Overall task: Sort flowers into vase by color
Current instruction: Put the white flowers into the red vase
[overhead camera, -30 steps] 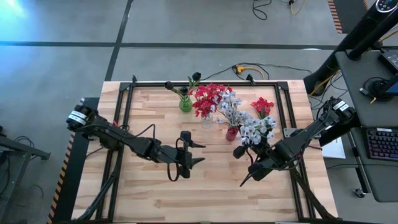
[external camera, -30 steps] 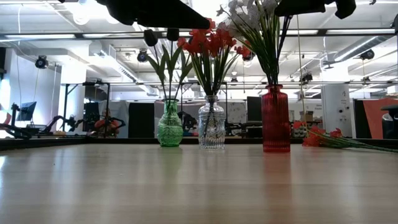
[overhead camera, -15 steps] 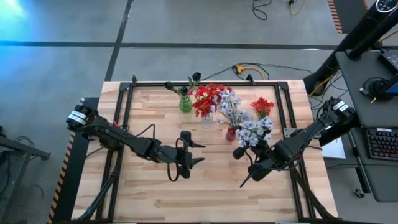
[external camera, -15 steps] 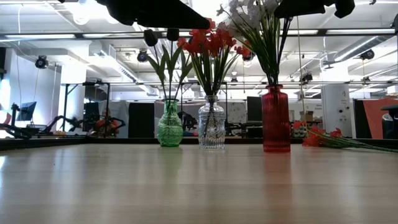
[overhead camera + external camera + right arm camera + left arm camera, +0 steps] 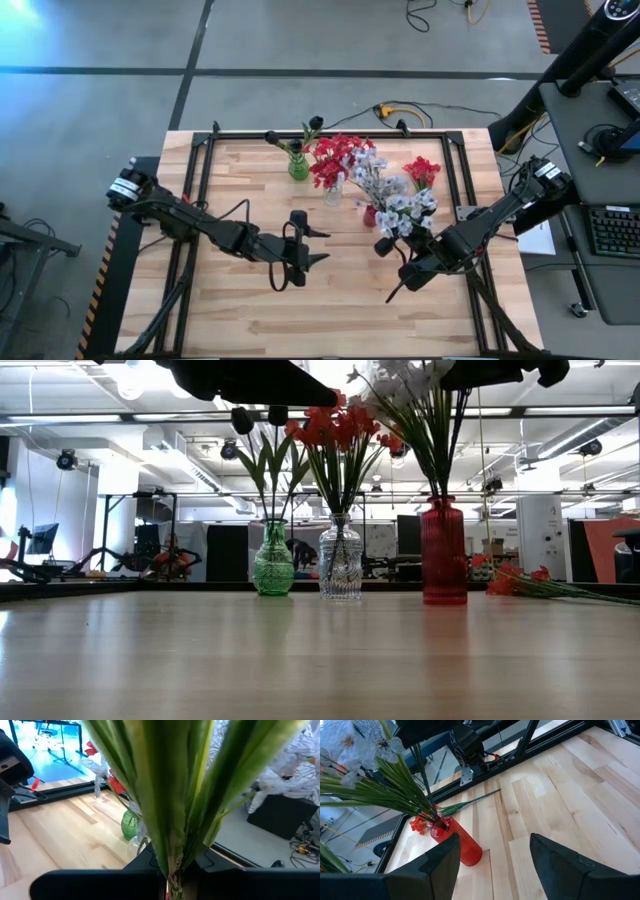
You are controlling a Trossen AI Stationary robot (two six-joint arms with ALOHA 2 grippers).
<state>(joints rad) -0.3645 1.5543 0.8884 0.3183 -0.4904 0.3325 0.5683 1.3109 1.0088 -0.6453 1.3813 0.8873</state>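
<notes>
Three vases stand at the far middle of the table. A green vase holds dark buds, a clear vase holds red flowers, and a red vase holds pale blue-white flowers. One red spray lies flat on the table at the far right. My right gripper is shut on a pale blue-white spray just right of the red vase. My left gripper stands open over the table's middle with nothing between its fingers. My right gripper pinches the spray's green stem bundle between its two fingers, low on the stems. The fingers come nearly level from the table's right and lie across the stems. The spray is held upright, blossoms up, stems running down to the red vase's mouth.
A black metal frame runs along the table's far edge and sides. In the left wrist view the red vase stands close ahead, the lying red spray behind it. Bare wood stretches along the near side.
My right gripper has rolled a little in place, and the held spray's blossoms have swung slightly toward the table's left, closer to the red vase. The stem end has stayed where it was.
</notes>
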